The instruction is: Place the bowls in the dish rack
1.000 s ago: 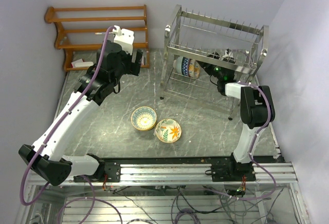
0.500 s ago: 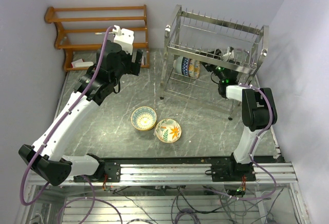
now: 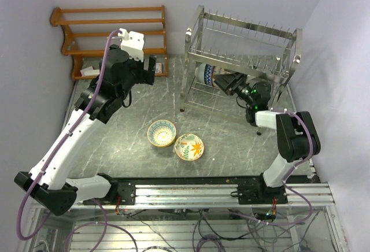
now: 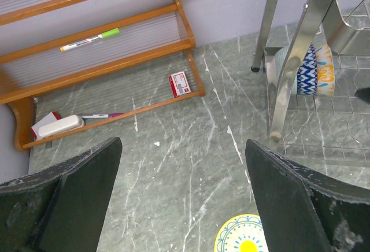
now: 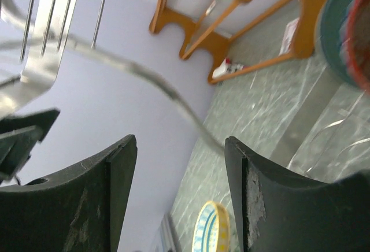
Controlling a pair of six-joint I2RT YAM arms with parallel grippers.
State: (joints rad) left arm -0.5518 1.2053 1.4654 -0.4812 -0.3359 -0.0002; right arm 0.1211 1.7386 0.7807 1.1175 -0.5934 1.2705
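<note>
A blue-patterned bowl (image 3: 208,75) stands on edge in the lower tier of the silver dish rack (image 3: 243,38). It also shows in the left wrist view (image 4: 315,70). My right gripper (image 3: 224,82) is inside the lower tier just right of this bowl, open and empty (image 5: 179,194); the bowl's rim (image 5: 347,32) is at the upper right of its view. A yellow-teal bowl (image 3: 161,133) and an orange-leaf bowl (image 3: 189,147) sit on the table, touching. My left gripper (image 3: 150,70) is open and empty, high above the table (image 4: 182,206). The yellow-teal bowl (image 4: 248,241) shows at the lower edge of its view.
A brown wooden shelf (image 3: 110,32) stands at the back left, with a marker (image 4: 89,39), a small red box (image 4: 179,83) and an eraser (image 4: 58,126) on it. Pale grey walls close in on both sides. The rack's leg (image 4: 292,78) is near the left gripper's view.
My right gripper has swung left inside the lower tier, closer to the blue bowl. My left arm has shifted slightly left and back.
</note>
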